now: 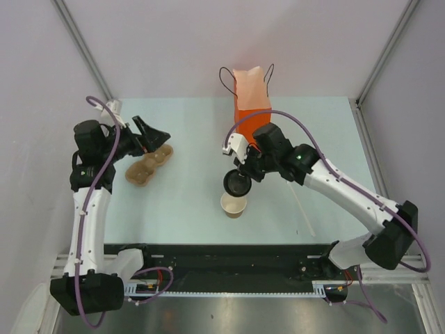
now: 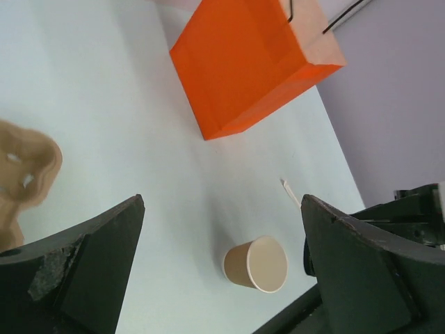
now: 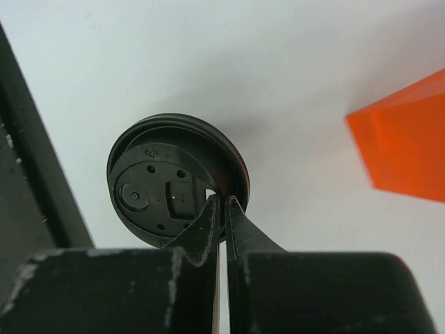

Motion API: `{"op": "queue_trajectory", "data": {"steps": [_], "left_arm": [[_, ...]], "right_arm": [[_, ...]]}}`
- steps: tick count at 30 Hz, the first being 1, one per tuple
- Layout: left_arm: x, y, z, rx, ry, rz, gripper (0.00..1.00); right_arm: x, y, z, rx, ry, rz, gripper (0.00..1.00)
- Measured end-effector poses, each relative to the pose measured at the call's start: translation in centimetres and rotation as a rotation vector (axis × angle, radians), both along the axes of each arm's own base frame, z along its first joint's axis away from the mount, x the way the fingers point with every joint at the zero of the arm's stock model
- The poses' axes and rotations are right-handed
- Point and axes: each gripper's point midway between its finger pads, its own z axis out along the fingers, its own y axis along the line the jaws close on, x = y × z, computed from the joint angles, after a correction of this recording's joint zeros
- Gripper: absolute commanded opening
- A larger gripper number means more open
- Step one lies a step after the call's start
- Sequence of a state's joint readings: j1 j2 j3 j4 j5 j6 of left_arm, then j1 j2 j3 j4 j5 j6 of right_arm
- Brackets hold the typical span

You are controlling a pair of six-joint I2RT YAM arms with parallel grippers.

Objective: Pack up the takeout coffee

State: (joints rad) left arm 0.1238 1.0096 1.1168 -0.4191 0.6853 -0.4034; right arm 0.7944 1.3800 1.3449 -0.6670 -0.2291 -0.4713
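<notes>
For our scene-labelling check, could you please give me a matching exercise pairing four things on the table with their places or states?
Things:
1 kraft paper cup
2 black lid
3 orange paper bag
4 pulp cup carrier

States:
A pinched in the right gripper
B upright at the table's far edge
C open, lidless
D near the left gripper

Pairs: 1-C; 2-A; 3-B; 4-D

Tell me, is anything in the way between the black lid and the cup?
Nothing visible is. The right claw grips the round black plastic lid close to the open tan paper cup.
</notes>
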Motion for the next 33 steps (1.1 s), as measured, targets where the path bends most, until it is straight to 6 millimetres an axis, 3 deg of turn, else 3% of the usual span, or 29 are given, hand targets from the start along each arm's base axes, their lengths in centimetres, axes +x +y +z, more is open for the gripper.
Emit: {"op": "queue_trajectory", "data": {"steps": [5,9,14,20,28,33], "left_arm": [[-0.1,0.1,-3.7,-0.051,0.103,0.026,0.99],[-1.0,-0.1,-5.8,-0.086,0.134,0.033,1.0],[-2.8,-1.0,-6.9,-0.127,0.11,0.002,0.99],[-4.9,-2.3,-8.8,-0.181,0.143,-0.068,0.98],[-8.7,-5.3,-11.1,-0.31,0.23,-0.24,0.96],[-9.6,-6.1,-11.0,-0.344,0.234,-0.28,0.96]], "right_arm": [[-0.8,-0.4,-3.6,-0.07,0.172,-0.053,0.0],[-0.9,-0.6,-4.6,-0.085,0.225,-0.102,0.0],[-0.6,-0.5,-4.7,-0.077,0.25,-0.153,0.0],[-0.5,0.0,-6.6,-0.103,0.313,-0.208,0.0],[-0.8,0.5,-7.5,-0.117,0.336,-0.223,0.0],[-0.9,0.8,-7.9,-0.127,0.342,-0.223,0.0]]}}
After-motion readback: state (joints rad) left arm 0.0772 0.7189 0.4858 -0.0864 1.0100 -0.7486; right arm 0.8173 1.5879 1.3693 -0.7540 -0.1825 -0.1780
